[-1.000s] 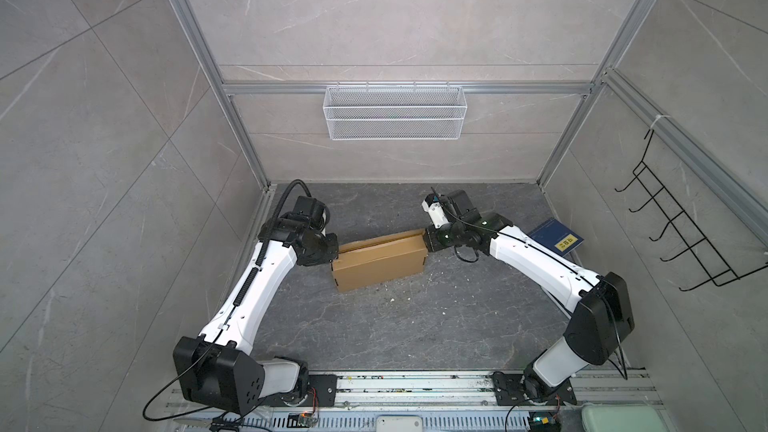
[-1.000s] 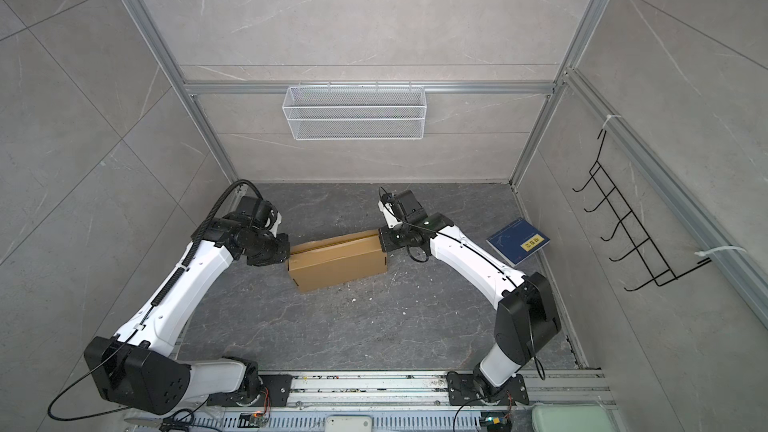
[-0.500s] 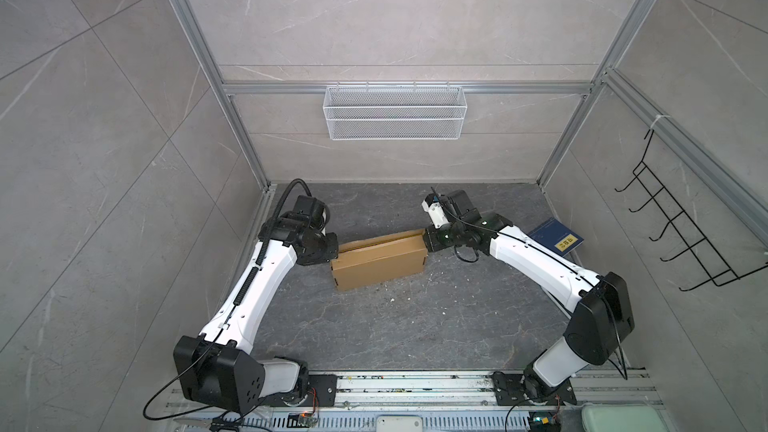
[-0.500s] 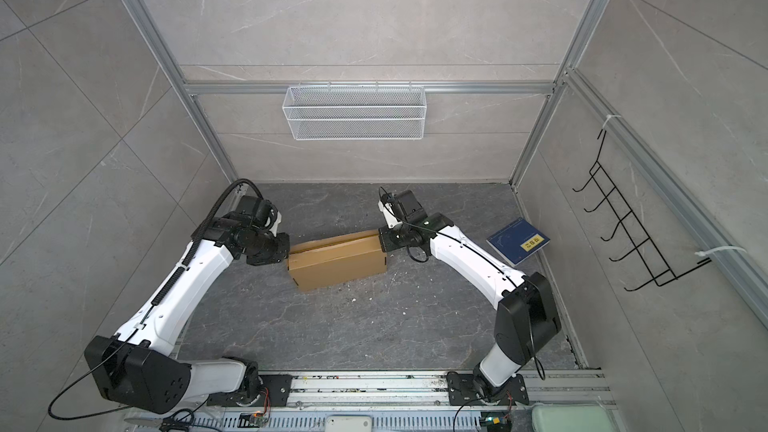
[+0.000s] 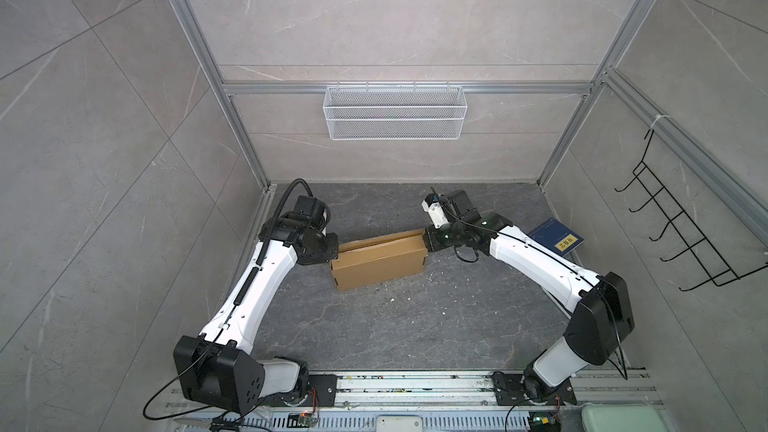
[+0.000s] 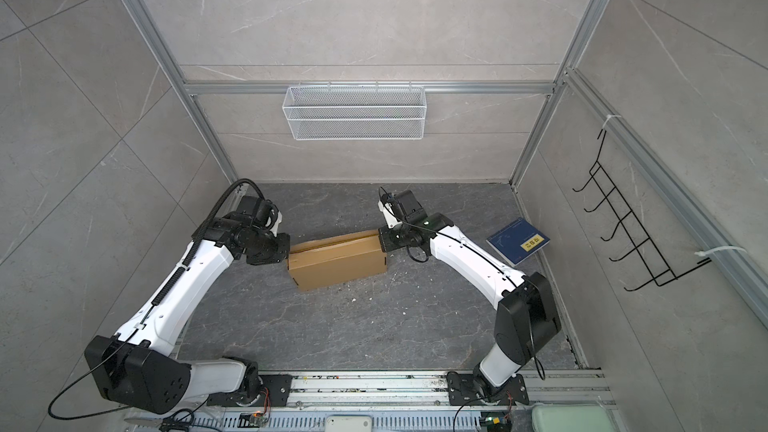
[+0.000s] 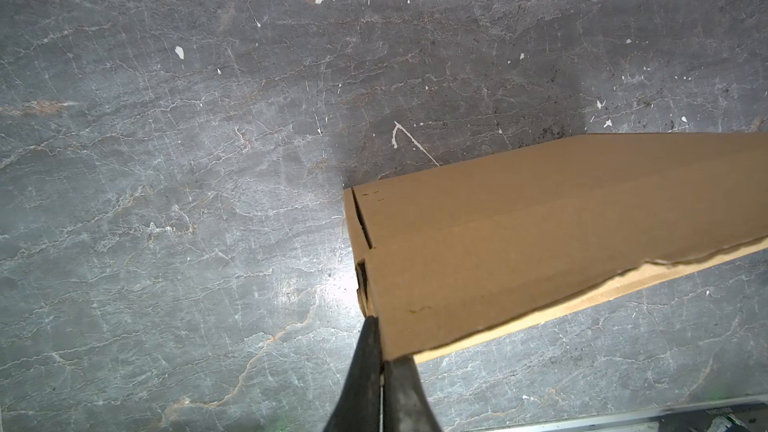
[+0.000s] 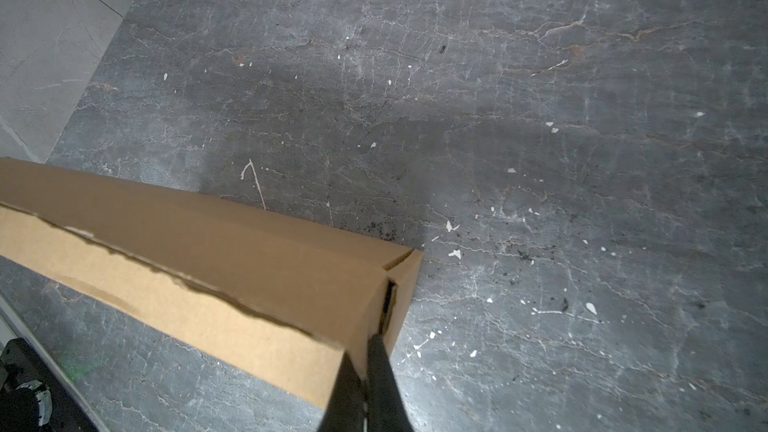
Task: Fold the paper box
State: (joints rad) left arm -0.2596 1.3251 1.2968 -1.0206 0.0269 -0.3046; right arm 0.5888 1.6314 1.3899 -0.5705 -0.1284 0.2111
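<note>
Inward, arms bent, jaws pinching paper box

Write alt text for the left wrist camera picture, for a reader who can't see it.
The left end effector, its dark fingers closed together, meets the end of the brown paper box with its tips. The box lies on a dark grey marbled table flecked with white specks.

Both top views look down from high above the paper box; my wrist cameras, close at its opposite ends, share its top face.
</note>
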